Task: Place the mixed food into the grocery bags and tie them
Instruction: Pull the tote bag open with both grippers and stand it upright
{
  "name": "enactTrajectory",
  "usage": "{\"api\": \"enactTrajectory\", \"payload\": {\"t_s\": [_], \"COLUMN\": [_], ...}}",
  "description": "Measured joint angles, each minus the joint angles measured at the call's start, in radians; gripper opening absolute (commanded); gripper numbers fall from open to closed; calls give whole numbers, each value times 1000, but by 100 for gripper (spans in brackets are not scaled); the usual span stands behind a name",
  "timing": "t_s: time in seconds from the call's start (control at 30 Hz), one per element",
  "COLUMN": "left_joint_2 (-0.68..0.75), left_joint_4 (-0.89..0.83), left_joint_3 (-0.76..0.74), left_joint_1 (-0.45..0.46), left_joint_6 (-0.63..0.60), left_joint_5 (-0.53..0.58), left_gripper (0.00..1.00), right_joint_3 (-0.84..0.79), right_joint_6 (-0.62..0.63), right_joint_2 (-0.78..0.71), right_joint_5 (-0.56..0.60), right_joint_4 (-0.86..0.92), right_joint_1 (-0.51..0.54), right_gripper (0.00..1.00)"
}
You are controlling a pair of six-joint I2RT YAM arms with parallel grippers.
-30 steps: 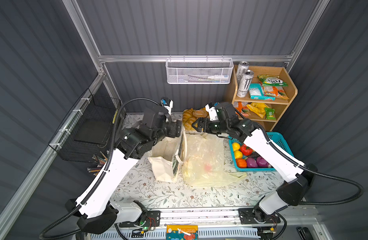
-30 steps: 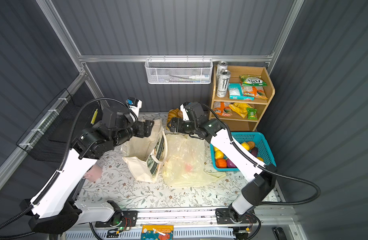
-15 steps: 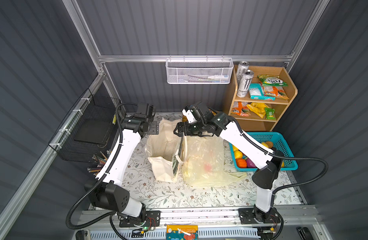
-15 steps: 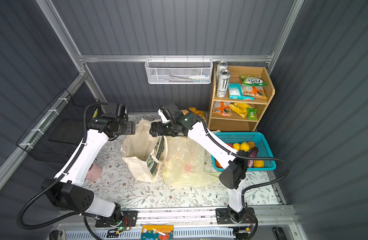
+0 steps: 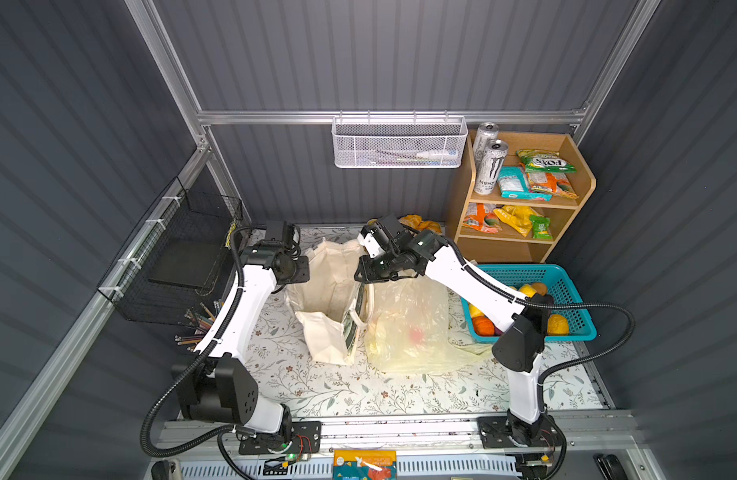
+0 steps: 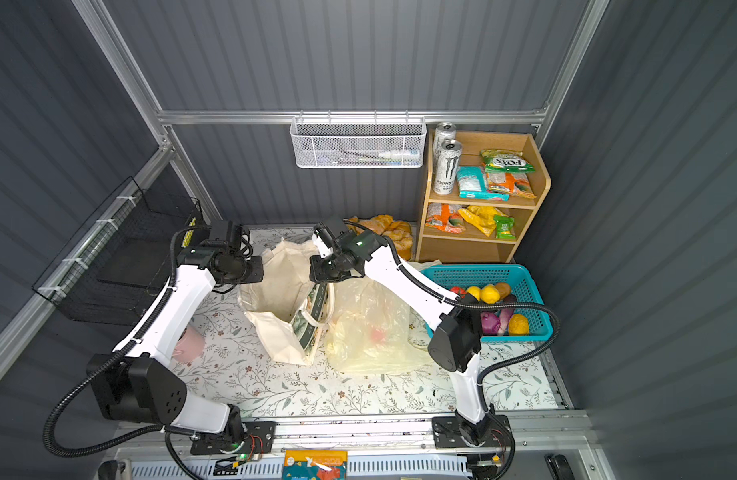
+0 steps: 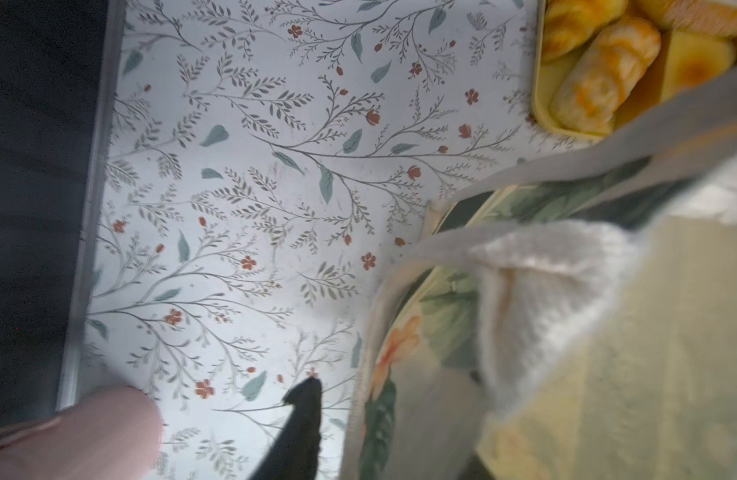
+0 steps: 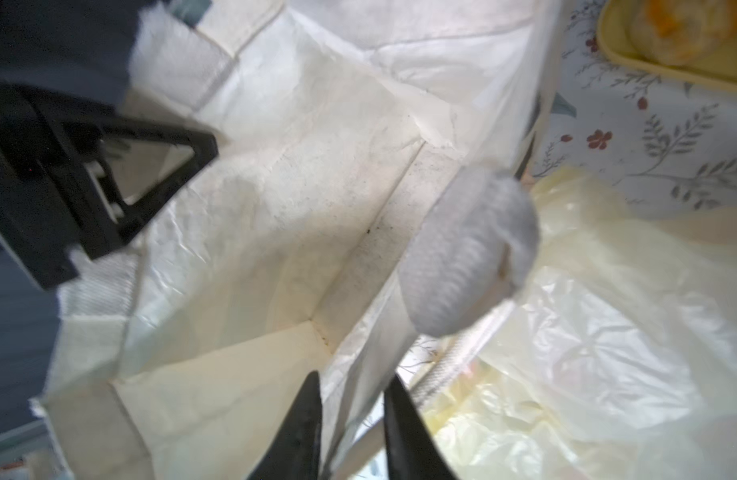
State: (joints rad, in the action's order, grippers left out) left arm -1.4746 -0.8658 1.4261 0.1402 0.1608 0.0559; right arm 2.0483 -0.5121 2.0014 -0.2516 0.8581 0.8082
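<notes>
The plastic bag (image 5: 408, 328) is found slumped on the floral tabletop (image 5: 358, 390), nearest the arm bases, with a reddish shape made out through its film. Touching it on the left, the canvas tote (image 5: 329, 291) is stood with its mouth open. The right claw (image 8: 352, 376) is being closed on the tote wall next to the plastic bag, cloth lying between both fingers (image 8: 302, 428) but not yet pinched, as is shown in the right wrist view. The left claw (image 5: 300, 268) is set at the opposite rim; only one finger (image 7: 302, 415) is shown in the left wrist view, beside the hem, but the claw is partly open and being closed. The step in hand is judged to be the spreading of the tote's mouth for loading. It is best done if a single layer of rim is taken on each side, the handle (image 8: 470, 253) and the plastic film are kept out of the pinch, and the rims are drawn apart evenly so that the tote is not tipped. Farther back, the toy fruits (image 5: 529, 289) are held in the teal basket (image 5: 525, 274), and the Monster can (image 5: 489, 170) and teal-and-white packet (image 5: 510, 185) are kept on the wooden shelf (image 5: 584, 183). A pink cup (image 6: 188, 345) is shown in a top view and the left wrist view, not the right. The tote's bare floor is revealed by the right wrist view alone; the rolls on the bread tray (image 7: 566, 124) are shown most plainly by the left.
</notes>
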Motion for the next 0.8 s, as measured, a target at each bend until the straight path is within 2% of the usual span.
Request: {"api": "enactTrajectory", "payload": {"t_s": [0.13, 0.37, 0.47, 0.63, 0.7, 0.77, 0.8], "left_joint_2": [29, 62, 75, 78, 78, 78, 77], "left_joint_4": [32, 52, 61, 70, 76, 77, 75], "left_joint_3": [-31, -66, -77, -80, -80, -80, -80], "left_joint_1": [0, 1, 0, -5, -6, -6, -6], "left_joint_6": [3, 8, 12, 20, 19, 19, 19], "left_joint_5": [-33, -49, -48, -66, -89, -116, -129], "left_gripper": [0, 0, 0, 0, 0, 0, 0], "right_joint_3": [-150, -485, -562, -573, -570, -557, -549], "right_joint_6": [-3, -38, -58, -74, -75, -69, -67], "right_joint_2": [-82, -342, -396, -387, -381, -373, -372], "right_joint_5": [-4, -13, -15, -30, -40, -48, -51], "right_joint_4": [-53, -185, -228, -268, -273, -275, -275], "right_joint_1": [-31, -133, -159, -159, -155, -156, -156], "right_gripper": [0, 0, 0, 0, 16, 43, 52]}}
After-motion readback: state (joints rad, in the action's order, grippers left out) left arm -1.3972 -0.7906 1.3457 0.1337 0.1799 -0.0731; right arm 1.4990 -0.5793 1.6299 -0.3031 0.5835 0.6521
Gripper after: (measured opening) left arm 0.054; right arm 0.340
